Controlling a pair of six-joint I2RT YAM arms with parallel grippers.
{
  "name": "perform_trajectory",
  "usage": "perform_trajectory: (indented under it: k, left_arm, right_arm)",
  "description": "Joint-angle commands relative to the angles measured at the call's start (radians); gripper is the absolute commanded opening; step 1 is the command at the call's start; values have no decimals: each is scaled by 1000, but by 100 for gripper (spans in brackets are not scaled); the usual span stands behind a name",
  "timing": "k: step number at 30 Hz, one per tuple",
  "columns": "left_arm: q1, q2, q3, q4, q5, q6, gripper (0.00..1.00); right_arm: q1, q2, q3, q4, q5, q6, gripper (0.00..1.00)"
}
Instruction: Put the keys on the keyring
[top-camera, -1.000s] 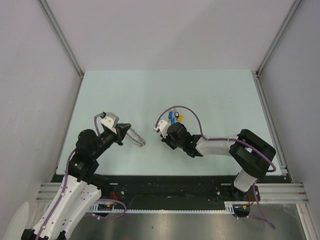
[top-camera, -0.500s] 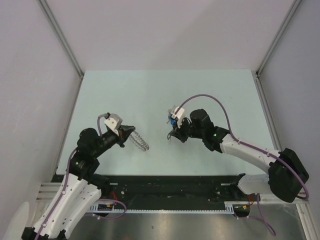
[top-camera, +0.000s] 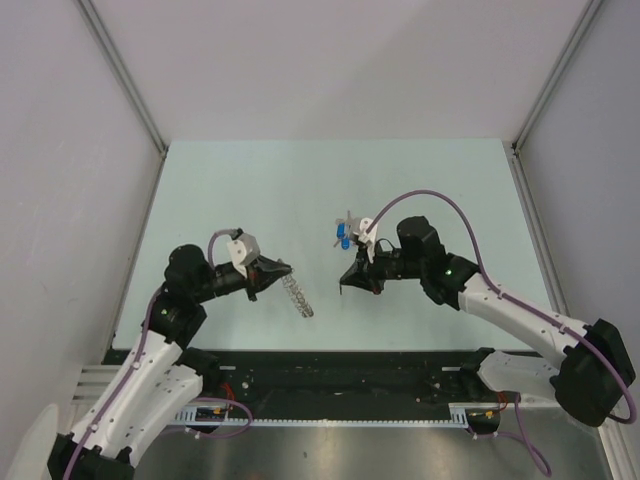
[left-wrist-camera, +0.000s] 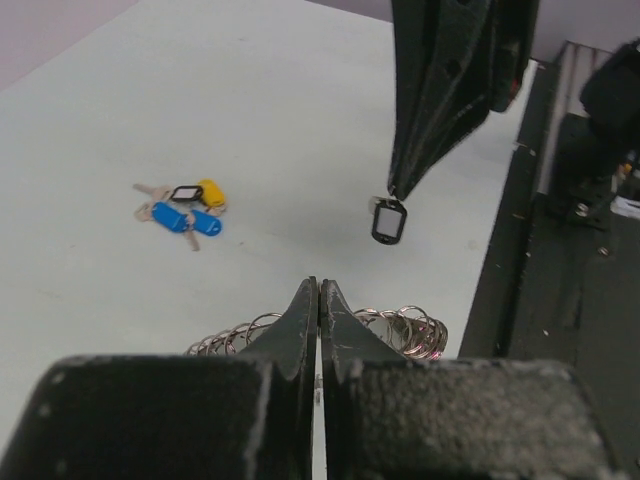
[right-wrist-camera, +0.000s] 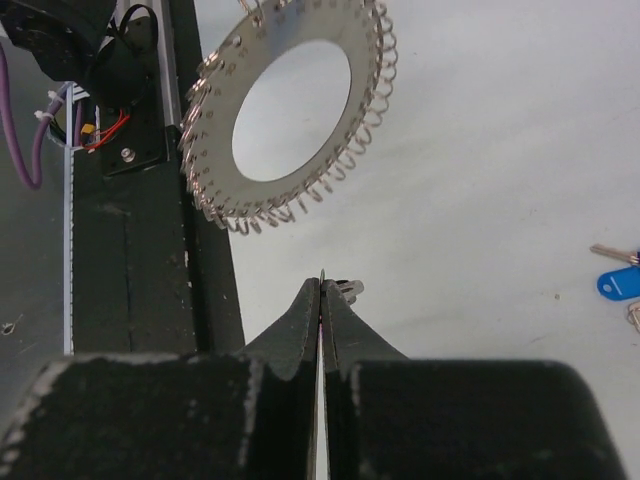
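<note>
My left gripper (top-camera: 283, 270) is shut on the rim of the keyring (top-camera: 300, 297), a silvery disc with an open centre and wire loops round its edge, held above the table. In the right wrist view the keyring (right-wrist-camera: 222, 150) hangs face-on, just beyond my right gripper (right-wrist-camera: 322, 284). My right gripper (top-camera: 345, 287) is shut on a black-rimmed oval key (left-wrist-camera: 388, 221), which dangles below its tips, a short gap from the ring. The other keys (top-camera: 345, 236), blue and yellow, lie in a cluster on the table (left-wrist-camera: 185, 210).
The pale green table (top-camera: 420, 190) is walled by grey panels on three sides. A black rail (left-wrist-camera: 520, 260) runs along its near edge.
My left gripper has carried the keyring rightward and nearer the front edge. My right gripper has risen from near the table with the black-rimmed key.
</note>
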Motion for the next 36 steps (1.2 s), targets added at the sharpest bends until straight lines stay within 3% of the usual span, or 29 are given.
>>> perform_trajectory:
  k: [1,3,7,16,18,22,26,27,30,32,36]
  left_arm:
    - [6,75,52,109,237,95,1]
    - [4,121,45,148,277,103,0]
    - [-8,195,-8,380,339,-12,0]
    - [-68,379,3,482,306,-55,0]
    - [-78,430,-27,592,299,-124,0]
    - [-109,532,-116,1027,253,-287,0]
    - [-111,654,-191,1317,250,-376,0]
    - [-111,705,-210,1491,248,-408,0]
    - [-108,849,-256,1811,233,-552,0]
    - [-117,888,-214,1811,309,-592,0]
    - [-129,905,-222,1811,311,-566,0]
  right_arm:
    - [-1,-53,32,-45,-6,-11,0]
    - [9,-73,33,-56,23,-16,0]
    - [32,-91,35,-60,89,-26,0]
    - [91,-9,34,27,127,-29,0]
    - [91,1,34,56,109,-26,0]
    - [77,-4,21,61,90,-26,0]
    - [31,-39,-35,154,34,27,0]
    - [29,-41,-43,165,32,40,0]
    - [29,-47,-57,182,38,43,0]
    - [29,-47,-69,190,44,49,0]
    - [29,-53,-85,188,60,50,0]
